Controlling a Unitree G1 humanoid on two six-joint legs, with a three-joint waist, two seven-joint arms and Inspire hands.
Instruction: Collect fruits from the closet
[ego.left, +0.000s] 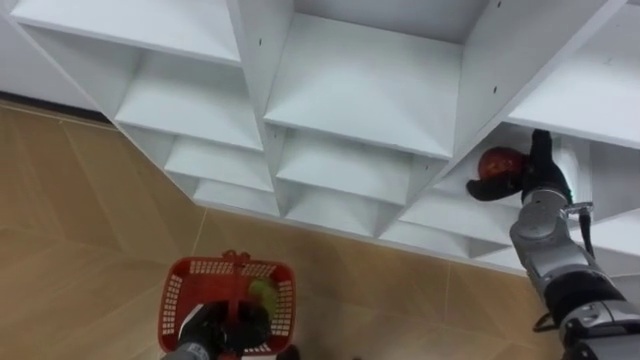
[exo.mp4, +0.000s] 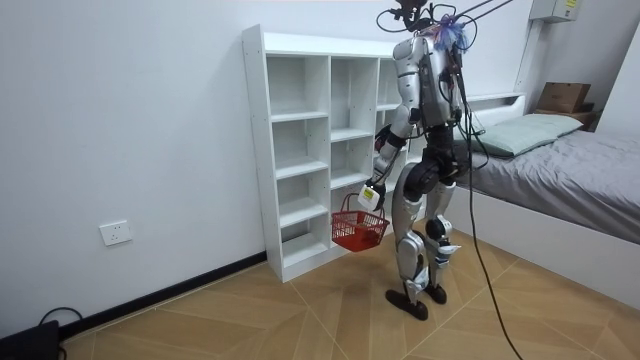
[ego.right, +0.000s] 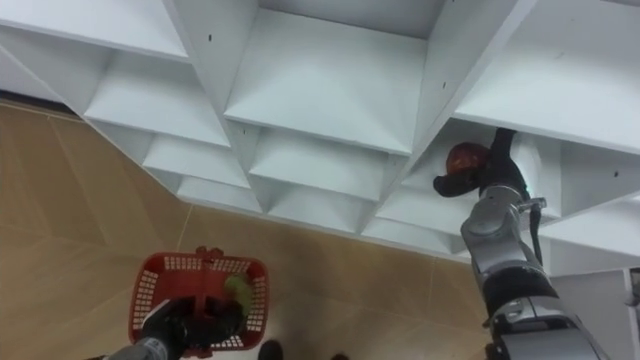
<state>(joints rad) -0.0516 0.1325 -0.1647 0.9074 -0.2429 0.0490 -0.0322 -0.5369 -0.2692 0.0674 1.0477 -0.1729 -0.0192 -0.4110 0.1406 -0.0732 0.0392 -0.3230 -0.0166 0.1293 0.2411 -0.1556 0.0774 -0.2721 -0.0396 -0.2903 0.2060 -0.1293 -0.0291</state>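
A red apple (ego.left: 497, 163) sits on a shelf of the white closet (ego.left: 360, 90), in a compartment on the right. My right hand (ego.left: 528, 172) reaches into that compartment and its fingers are open at the apple (ego.right: 466, 160). My left hand (ego.left: 222, 328) hangs low over the floor, shut on the handle of a red plastic basket (ego.left: 190, 290). A green fruit (ego.left: 263, 293) lies inside the basket. In the room view I stand upright facing the closet (exo.mp4: 300, 150), with the basket (exo.mp4: 357, 228) at knee height.
The closet's other compartments in view hold nothing. Wooden floor (ego.left: 90, 220) lies to my left and below. In the room view a bed (exo.mp4: 560, 190) stands behind me at the right and a wall socket (exo.mp4: 116, 233) at the left.
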